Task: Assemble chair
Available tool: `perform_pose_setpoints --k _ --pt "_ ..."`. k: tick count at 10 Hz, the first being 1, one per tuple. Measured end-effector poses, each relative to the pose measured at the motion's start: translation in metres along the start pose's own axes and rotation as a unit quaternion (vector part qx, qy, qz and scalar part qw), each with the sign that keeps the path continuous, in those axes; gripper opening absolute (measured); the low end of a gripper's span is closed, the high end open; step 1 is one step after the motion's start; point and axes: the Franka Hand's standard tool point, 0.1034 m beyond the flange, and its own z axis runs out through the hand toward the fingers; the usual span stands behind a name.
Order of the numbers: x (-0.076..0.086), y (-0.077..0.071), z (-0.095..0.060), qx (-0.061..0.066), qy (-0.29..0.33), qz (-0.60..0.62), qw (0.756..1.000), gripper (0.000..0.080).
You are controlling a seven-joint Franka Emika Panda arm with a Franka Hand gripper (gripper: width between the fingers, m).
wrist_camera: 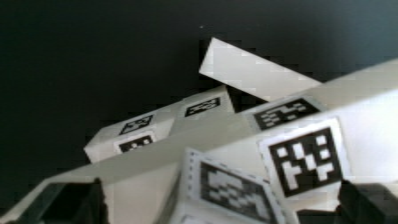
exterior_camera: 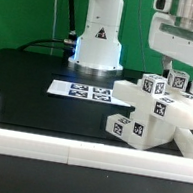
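The arm's white base [exterior_camera: 98,39] stands at about twelve o'clock in the exterior view, behind the black work surface. The wrist comes down from the two o'clock corner, its gripper [exterior_camera: 174,79] pointing straight down. The two dark fingers [exterior_camera: 165,75] hang spread wide apart, jaws open, clamped on nothing that can be made out.

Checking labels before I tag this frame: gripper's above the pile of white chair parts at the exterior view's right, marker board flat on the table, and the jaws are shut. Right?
Not quite: the gripper is open, not shut. The exterior view shows its fingers spread apart over the chair parts. The rest holds: the parts are piled at that view's right, and the marker board lies flat on the table.
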Motion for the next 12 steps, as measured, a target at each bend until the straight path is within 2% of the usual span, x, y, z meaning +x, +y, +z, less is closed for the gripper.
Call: perform_pose_setpoints --k 3,4,7,10,12 --pt "-0.0047 -0.0004 -0.0010 -0.005 0.008 -0.135 0.991 0.0649" --pt "-0.0057 -0.0016 -0.0009 -0.001 0.013 -0.188 0.982 0.0649" --pt "-0.0063 -0.0005 0.0006 -0.001 0.016 -0.286 0.958 0.0649" --pt "-0.0048 -0.0001 0.0007 -0.006 0.019 -0.380 0.925 0.0649" --pt "-0.0009 0.0005 0.0002 -0.008 0.020 -0.449 0.893 0.0649"
